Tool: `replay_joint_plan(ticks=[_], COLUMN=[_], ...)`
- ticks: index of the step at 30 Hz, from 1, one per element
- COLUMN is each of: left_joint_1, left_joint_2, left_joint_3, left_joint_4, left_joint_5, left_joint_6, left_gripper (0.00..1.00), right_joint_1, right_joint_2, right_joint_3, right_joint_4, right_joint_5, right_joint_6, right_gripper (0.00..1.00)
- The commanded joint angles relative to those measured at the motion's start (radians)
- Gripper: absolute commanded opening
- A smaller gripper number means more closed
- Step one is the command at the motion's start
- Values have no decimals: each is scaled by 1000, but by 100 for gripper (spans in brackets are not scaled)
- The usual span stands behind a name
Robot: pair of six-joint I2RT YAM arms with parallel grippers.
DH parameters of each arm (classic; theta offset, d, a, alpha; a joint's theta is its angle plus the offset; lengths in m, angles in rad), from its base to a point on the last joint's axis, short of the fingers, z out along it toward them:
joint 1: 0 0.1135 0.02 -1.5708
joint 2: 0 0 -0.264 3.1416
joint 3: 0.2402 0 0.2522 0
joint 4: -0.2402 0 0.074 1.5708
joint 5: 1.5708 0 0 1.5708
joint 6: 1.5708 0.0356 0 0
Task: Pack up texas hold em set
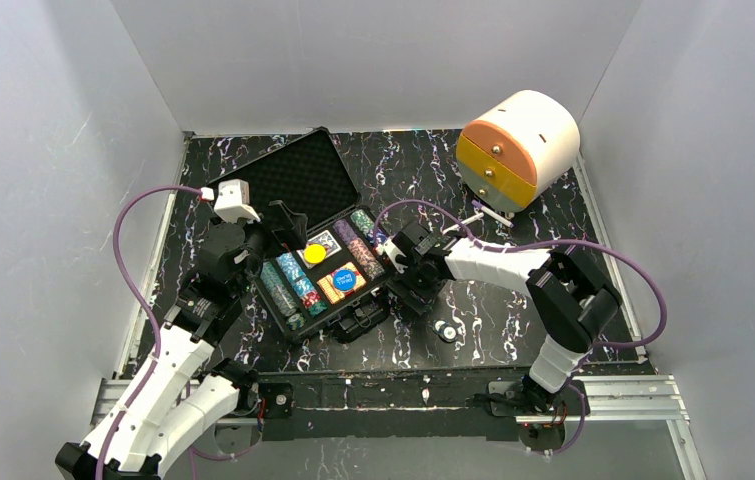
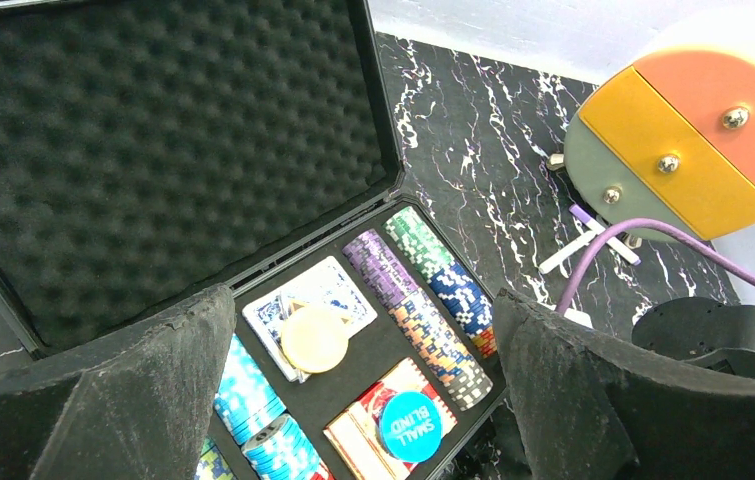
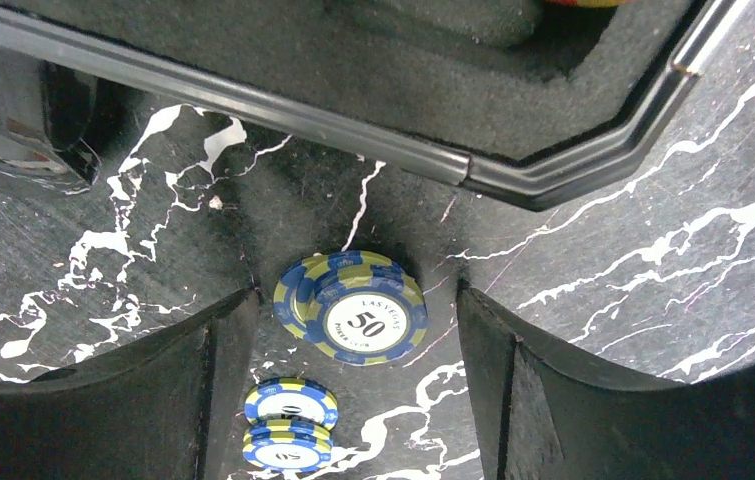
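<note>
Your right gripper (image 3: 353,300) hangs with its jaws apart and nothing in them, low over the table (image 3: 653,290). Two blue-and-yellow chips (image 3: 358,320) lie flat between its fingers. They overlap but are not squared up: the top one sits a little to the right of the one beneath.

That offset is your first risk. If you close on them as they lie, the pads may catch only the upper chip and skate the lower one away. They could also pinch the pair crooked and flip it.

A second small stack (image 3: 288,435) sits nearer, just beside the left finger (image 3: 203,380). A careless descent or sideways correction could topple it and scatter more chips.

Just beyond the pair runs the rim of the black case (image 3: 553,180). Push forward while low and a fingertip could snag that rim and shove the whole case.

Further out, your left gripper (image 2: 363,300) is also wide apart and empty. It is poised over the open case, above the chip rows (image 2: 433,300) and the card deck (image 2: 338,290). I judge it crowds the drop zone. Carrying chips in from the right could bring the two arms together, or knock the seated rows loose.
</note>
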Motion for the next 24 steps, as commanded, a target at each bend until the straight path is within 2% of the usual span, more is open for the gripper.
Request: replay_joint_plan(ticks=[1,6,12,19,24], left_joint_1=[-2,-2,-2,-2,-3], left_joint_2=[-7,-4,-3,1,1], left_joint_3=[18,18,21,22,23], left_joint_4=[-5,-4,-5,-6,-8], left_joint_5=[-26,-25,-26,-28,-31], left_joint_6=[13,13,15,19,23], left_gripper=[98,98,98,98,98], right_joint_1=[7,7,7,7,7], right_joint_2=[-3,0,11,0,22], right_joint_3=[-31,-45,-27,-31,-21], right_joint_4=[95,105,32,-8,-39], right_joint_5=[7,-8,-97,-82,-50], right_joint_6=[-34,-54,-68,-65,-65], right_gripper=[80,76,60,59,62])
